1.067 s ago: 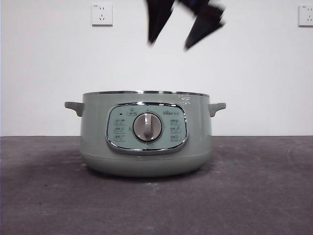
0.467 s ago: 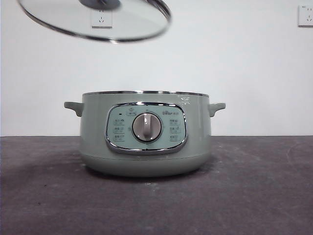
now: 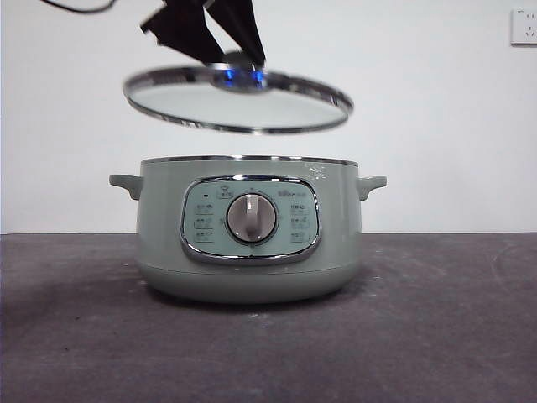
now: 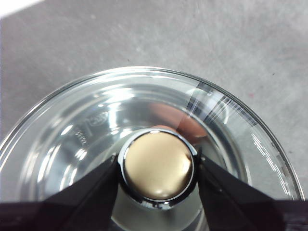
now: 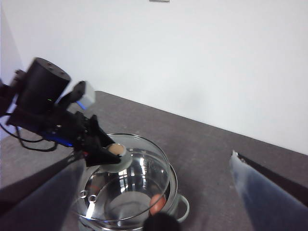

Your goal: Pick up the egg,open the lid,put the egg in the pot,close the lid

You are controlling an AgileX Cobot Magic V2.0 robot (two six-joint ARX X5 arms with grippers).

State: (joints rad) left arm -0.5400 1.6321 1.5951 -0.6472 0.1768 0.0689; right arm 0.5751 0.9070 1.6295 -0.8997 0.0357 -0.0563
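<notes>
Front view: left gripper (image 3: 239, 67) pinches the knob of the tilted lid (image 3: 238, 101) above the pot (image 3: 249, 228); off-centre lowering could clang its rim. Right gripper (image 5: 159, 192) hangs spread.

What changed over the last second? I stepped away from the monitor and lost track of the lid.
The lid came in at the front view's upper left and has swung down to hang tilted just above the pot, not touching it. The left gripper is clamped on its knob. The right gripper, above the pot a second ago, has pulled back, open. The pot stayed put; the egg lies inside.
</notes>
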